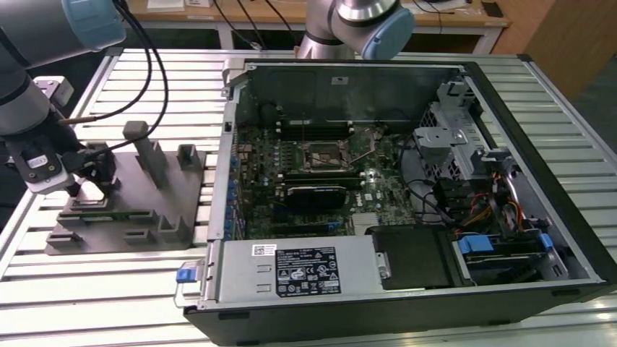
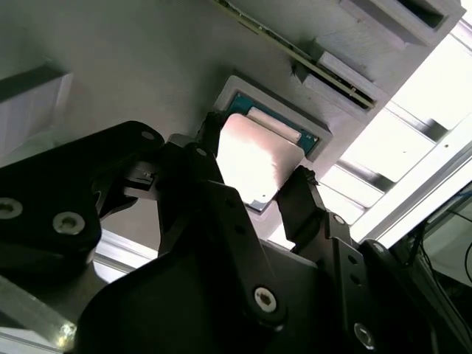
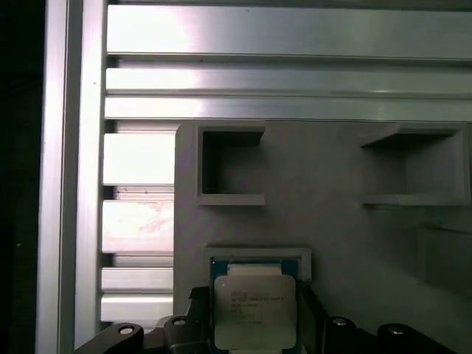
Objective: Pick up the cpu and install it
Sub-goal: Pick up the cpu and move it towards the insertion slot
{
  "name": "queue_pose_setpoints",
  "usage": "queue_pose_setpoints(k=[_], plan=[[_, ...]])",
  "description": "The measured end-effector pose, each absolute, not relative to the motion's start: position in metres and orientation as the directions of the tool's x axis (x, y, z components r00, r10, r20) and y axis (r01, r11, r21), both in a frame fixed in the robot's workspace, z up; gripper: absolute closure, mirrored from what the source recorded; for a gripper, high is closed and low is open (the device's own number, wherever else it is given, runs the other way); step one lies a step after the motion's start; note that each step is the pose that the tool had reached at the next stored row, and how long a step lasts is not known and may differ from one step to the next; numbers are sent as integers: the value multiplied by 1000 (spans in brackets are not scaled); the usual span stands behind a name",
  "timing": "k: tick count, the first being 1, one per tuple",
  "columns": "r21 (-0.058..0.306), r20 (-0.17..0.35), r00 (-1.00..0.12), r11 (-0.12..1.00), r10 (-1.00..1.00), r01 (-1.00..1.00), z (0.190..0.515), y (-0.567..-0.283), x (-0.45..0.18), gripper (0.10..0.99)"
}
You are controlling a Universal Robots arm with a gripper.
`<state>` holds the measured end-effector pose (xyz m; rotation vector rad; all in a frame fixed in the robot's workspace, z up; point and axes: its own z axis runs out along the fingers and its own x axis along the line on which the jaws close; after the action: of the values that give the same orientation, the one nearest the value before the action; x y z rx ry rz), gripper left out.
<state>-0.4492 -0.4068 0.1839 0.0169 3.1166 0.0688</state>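
The cpu [image 3: 254,313], a thin square chip with a silvery top plate on a green base, lies in a shallow square recess of the grey plastic fixture [image 1: 144,217] at the exterior view's left. My gripper [image 1: 89,177] stands over that fixture. In both wrist views its black fingers [image 2: 295,195] press against two opposite edges of the cpu [image 2: 254,158], so the gripper [image 2: 254,166] is shut on it. The chip still rests low in the recess. The motherboard's cpu socket [image 1: 324,153] sits inside the open computer case.
The open computer case [image 1: 540,181] fills the exterior view's right, with drive cages, cables and a power supply [image 1: 289,271]. Upright posts [image 1: 149,155] rise from the fixture close to the gripper. Everything rests on a slatted aluminium table [image 1: 97,303].
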Motion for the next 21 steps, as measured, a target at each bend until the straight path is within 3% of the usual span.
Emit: queue_pose_setpoints(k=[21], plan=[[56, -24, -1000, 998, 10, 8, 182, -407, -449, 498]])
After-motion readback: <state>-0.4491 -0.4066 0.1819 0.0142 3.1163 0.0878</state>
